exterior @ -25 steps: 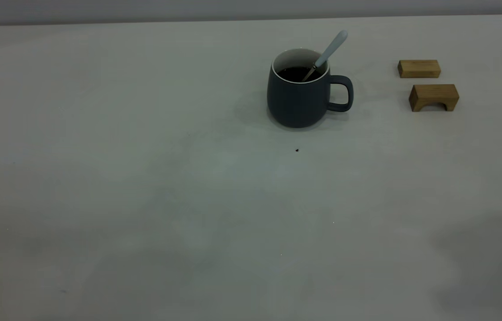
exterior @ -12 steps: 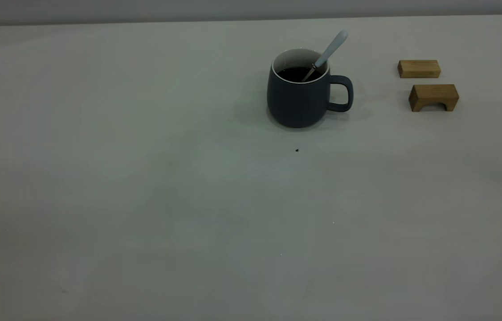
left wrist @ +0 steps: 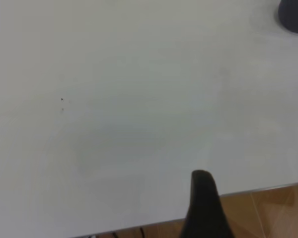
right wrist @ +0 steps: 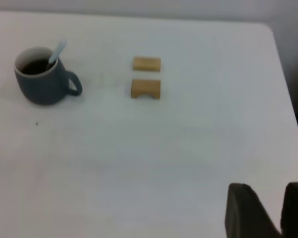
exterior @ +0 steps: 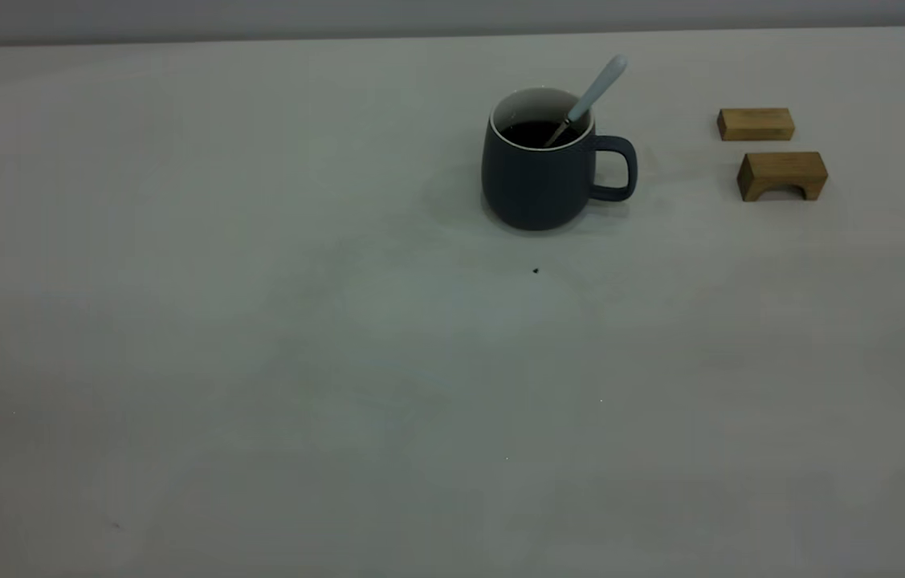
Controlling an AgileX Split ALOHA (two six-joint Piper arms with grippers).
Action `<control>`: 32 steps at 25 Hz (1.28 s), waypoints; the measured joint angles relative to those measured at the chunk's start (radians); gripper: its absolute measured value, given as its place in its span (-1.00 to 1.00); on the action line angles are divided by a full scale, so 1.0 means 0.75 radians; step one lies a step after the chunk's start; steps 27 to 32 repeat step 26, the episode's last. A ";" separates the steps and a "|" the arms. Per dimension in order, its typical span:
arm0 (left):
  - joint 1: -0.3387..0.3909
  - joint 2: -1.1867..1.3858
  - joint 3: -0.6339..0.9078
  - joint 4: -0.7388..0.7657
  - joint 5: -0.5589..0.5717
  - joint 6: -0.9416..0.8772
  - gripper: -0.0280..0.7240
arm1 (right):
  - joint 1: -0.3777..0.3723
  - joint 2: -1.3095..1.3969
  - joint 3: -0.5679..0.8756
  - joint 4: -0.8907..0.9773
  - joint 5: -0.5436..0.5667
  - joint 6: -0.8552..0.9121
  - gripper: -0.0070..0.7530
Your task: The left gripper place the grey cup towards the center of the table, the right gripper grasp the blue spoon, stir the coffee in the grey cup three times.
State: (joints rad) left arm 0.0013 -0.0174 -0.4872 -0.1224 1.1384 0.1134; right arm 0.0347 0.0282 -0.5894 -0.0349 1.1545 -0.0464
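The grey cup (exterior: 539,172) stands upright on the table (exterior: 259,321), right of the middle toward the back, with its handle pointing right. Dark coffee (exterior: 532,132) fills it. The blue spoon (exterior: 593,92) leans in the cup, resting on the rim, handle up and to the right. Neither arm shows in the exterior view. My right gripper (right wrist: 268,198) hovers mostly closed near the table's corner, far from the cup (right wrist: 39,79). A dark part of my left gripper (left wrist: 204,208) sits over the table's edge, with the cup's base (left wrist: 294,15) far off.
Two small wooden blocks lie right of the cup: a flat one (exterior: 755,124) and an arched one (exterior: 781,175) just in front of it. A tiny dark speck (exterior: 536,270) marks the table in front of the cup. Wooden floor (left wrist: 278,208) shows beyond the table's edge.
A faint shadow at the table's near right corner has faded away. The cup, spoon and blocks have not moved.
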 joint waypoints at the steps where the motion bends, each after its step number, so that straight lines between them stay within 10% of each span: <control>1: 0.000 0.000 0.000 0.000 0.000 0.001 0.63 | 0.000 -0.010 0.000 0.002 0.000 0.003 -0.39; 32: 0.000 0.000 0.000 0.000 0.000 0.000 0.63 | 0.000 -0.013 0.161 0.076 -0.024 0.019 -0.35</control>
